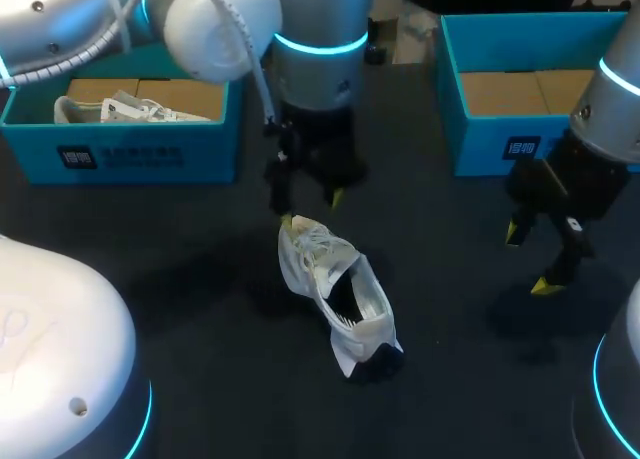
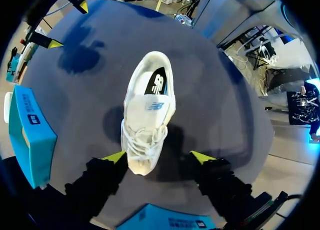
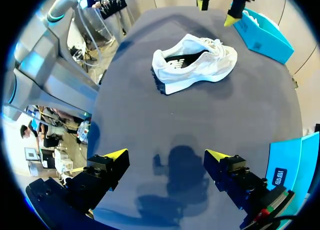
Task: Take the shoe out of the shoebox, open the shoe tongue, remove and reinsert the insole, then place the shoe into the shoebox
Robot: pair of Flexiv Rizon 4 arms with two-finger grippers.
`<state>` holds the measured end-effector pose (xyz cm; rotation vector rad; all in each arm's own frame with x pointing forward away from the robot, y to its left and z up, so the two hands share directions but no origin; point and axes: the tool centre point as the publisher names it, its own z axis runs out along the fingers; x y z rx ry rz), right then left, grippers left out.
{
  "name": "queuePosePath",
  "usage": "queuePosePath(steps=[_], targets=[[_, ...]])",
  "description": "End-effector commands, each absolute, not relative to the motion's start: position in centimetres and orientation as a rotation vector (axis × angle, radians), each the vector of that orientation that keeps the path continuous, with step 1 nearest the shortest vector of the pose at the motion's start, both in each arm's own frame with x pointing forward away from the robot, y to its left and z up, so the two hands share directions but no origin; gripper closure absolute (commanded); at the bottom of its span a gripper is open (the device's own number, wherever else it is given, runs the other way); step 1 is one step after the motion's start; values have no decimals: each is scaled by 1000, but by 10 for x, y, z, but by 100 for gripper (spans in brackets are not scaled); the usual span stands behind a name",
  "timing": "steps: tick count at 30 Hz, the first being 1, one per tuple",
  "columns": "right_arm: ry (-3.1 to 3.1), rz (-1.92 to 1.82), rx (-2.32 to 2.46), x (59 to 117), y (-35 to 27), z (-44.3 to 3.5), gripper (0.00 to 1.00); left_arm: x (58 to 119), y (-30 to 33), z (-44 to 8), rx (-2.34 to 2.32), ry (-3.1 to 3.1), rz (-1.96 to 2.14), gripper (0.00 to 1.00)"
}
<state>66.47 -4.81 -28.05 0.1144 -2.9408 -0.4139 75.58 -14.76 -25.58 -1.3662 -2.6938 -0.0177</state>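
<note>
Worktop [image 1: 200, 309]: one flat, dark surface, charcoal to slate-blue, matte, no pattern or seams visible. In the left wrist view it reads as a lighter blue-grey [image 2: 220, 115]; same in the right wrist view [image 3: 250, 120], with its far edge showing as a clean line. Lighting is even, with no glare spots on the surface. Shadows are soft-edged, not sharp: one patch in the head view [image 1: 520, 314], one darker blot in the right wrist view [image 3: 187, 162].

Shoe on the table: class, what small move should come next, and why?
Probably lower the left end effector and close on the tongue of the shoe: it lies on the table, toe between the open fingers, tongue not yet opened.
</note>
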Motion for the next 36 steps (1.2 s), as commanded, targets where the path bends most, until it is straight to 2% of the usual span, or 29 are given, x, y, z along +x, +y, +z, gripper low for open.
queuePosePath(steps=[1, 17, 36], targets=[[-2942, -411, 115, 664, -48, -281, 0, 754, -139, -252, -1381, -2704, 0, 62], [-2942, -411, 115, 664, -48, -281, 0, 728, -174, -301, -1462, -2632, 37, 71], [-2942, -411, 115, 664, -48, -281, 0, 696, -198, -340, -1547, -2495, 46, 69]])
